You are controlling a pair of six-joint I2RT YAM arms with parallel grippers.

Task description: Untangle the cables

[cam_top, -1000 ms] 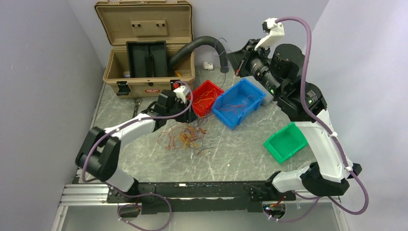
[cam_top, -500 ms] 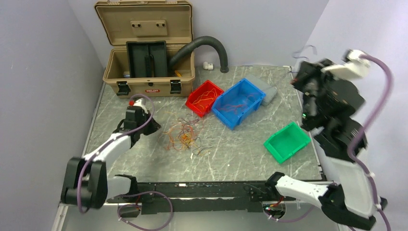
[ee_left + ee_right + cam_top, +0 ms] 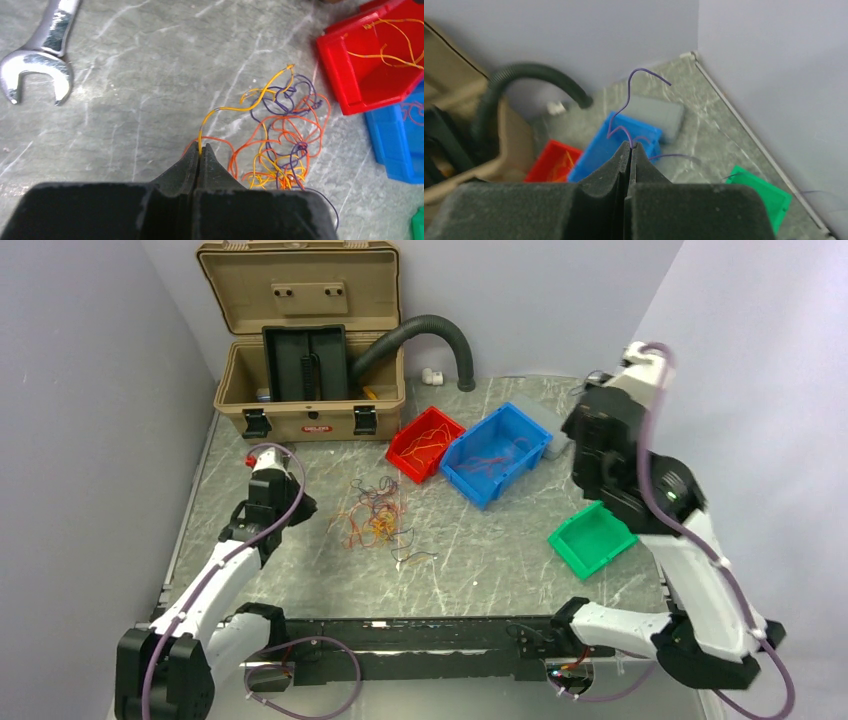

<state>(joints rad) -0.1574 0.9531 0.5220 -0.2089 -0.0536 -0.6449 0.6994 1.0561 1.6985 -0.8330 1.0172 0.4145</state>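
I had the left end effector [image 3: 200, 152] clenched on one end of a yellow cable [image 3: 240, 107]. From its tips the strand ran ahead and to the right into the loose heap of cables [image 3: 282, 150] on the table [image 3: 125, 100]. The right end effector [image 3: 630, 146], held high above the table, was clenched on a single purple cable [image 3: 624, 107] that curled free above its tips. The blue bin [image 3: 596, 150] lay below and beyond it, the green bin [image 3: 769, 195] off to its lower right.

I judged we were mid-extraction, pulling out one strand per arm. The left needed a slow draw away from the heap, since the yellow threaded through purple and orange loops and could drag the clump. The right needed to carry its strand to a bin and release; I couldn't tell which.

The cables looked hair-thin and limp, loosely knotted. The red bin [image 3: 360, 85] beyond the heap held a few yellow-orange strands.
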